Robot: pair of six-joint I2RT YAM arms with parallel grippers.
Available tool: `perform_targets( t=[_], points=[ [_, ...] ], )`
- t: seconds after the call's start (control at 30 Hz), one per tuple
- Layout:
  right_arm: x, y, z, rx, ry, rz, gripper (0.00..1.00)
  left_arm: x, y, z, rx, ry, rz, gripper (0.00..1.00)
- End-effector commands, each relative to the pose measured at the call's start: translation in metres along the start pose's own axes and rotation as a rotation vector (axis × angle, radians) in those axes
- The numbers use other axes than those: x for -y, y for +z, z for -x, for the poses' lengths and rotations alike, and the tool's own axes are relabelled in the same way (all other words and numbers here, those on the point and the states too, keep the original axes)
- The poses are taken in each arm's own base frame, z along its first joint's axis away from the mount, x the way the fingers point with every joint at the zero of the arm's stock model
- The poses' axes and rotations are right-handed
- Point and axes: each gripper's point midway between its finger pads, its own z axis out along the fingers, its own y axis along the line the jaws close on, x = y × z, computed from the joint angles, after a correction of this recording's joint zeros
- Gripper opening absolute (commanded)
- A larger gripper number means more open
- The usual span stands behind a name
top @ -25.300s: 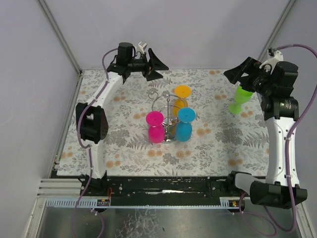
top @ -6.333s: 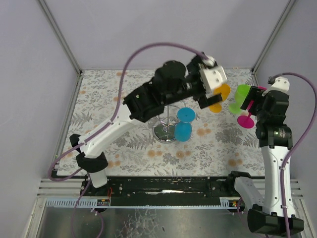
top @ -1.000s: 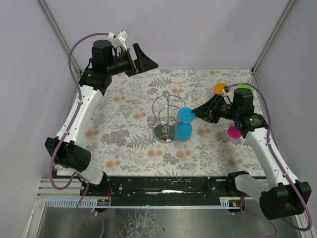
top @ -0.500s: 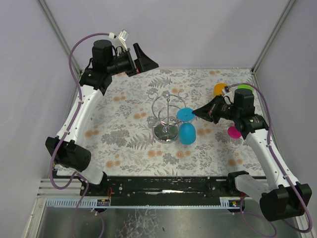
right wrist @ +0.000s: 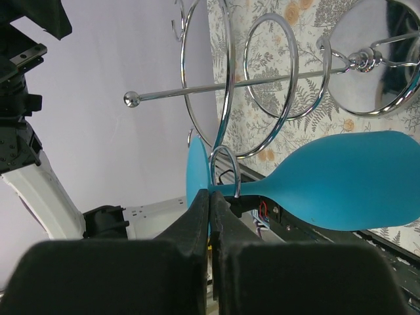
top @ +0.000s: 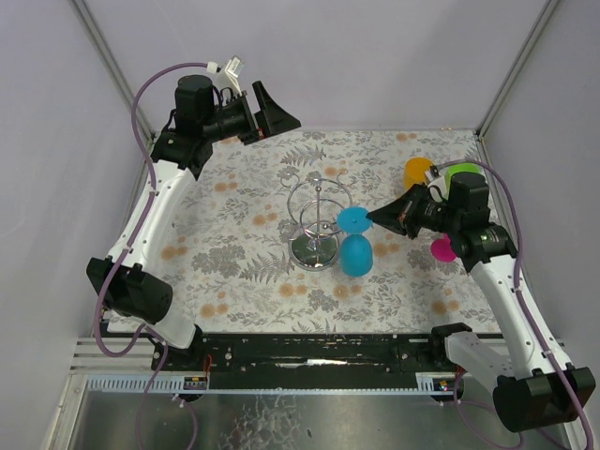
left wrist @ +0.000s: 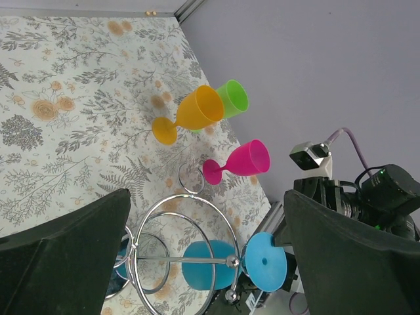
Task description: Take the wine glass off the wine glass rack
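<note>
- Top view: the left jaws hang spread wide over the far edge of the worktop (top: pixel 234 234), just left of its middle, holding nothing and well apart from everything else.
- Top view: the right jaws are pressed together on the rim of the round foot of the blue wine glass (top: pixel 356 254). The glass hangs bowl-down at the right edge of the wine glass rack (top: pixel 310 251), with its foot just beside the wire ring.
- Top view: an orange glass (top: pixel 417 172), a green glass (top: pixel 459 172) and a pink glass (top: pixel 439 249) sit on the worktop to the right, around the right arm (top: pixel 487 272).
- Top view, against a second ago: the right jaws stood partly apart at the foot then and are shut now. The blue bowl has swung a little toward the right and the near edge. The left arm has not moved.
- Left wrist view: both black fingers (left wrist: pixel 65 256) stand far apart at the frame's sides with nothing between them. Beyond them lie the rack's rings, the blue wine glass (left wrist: pixel 265 261) and the three loose glasses.
- Right wrist view: the fingers (right wrist: pixel 131 275) meet in a closed line, pinching the edge of the blue foot. A small wire loop of the wine glass rack (right wrist: pixel 380 59) curls over the stem just behind the foot, and the blue wine glass (right wrist: pixel 348 180) hangs tilted.
</note>
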Motion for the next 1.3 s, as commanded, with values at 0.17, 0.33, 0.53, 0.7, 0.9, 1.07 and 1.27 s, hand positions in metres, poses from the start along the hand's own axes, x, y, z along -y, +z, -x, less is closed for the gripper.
perform_targets(
  t=[0.17,0.33,0.53,0.7,0.9,1.07,1.27],
  points=[
    [-0.016,-0.015,-0.009,0.023,-0.042,0.041,0.0,0.003,0.0,0.008,0.024,0.02,-0.039,1.0],
    [-0.013,-0.02,-0.012,0.039,-0.037,0.024,0.0,0.008,-0.002,0.009,0.025,0.023,-0.053,1.0],
    [0.0,-0.025,-0.017,0.058,-0.027,-0.011,0.0,0.019,-0.006,0.009,0.021,0.022,-0.086,1.0],
    [0.004,-0.03,-0.016,0.095,-0.021,-0.029,0.0,0.033,-0.01,0.009,0.006,0.007,-0.138,0.99],
    [-0.01,-0.046,-0.002,0.229,-0.089,-0.032,0.0,0.076,-0.02,0.002,-0.056,-0.044,-0.282,0.98],
    [-0.03,-0.067,0.018,0.347,-0.173,-0.083,0.0,0.126,-0.023,-0.026,-0.152,-0.001,-0.402,0.98],
    [-0.06,-0.085,0.037,0.436,-0.276,-0.11,0.0,0.152,-0.014,-0.066,-0.262,0.02,-0.471,0.98]
  ],
)
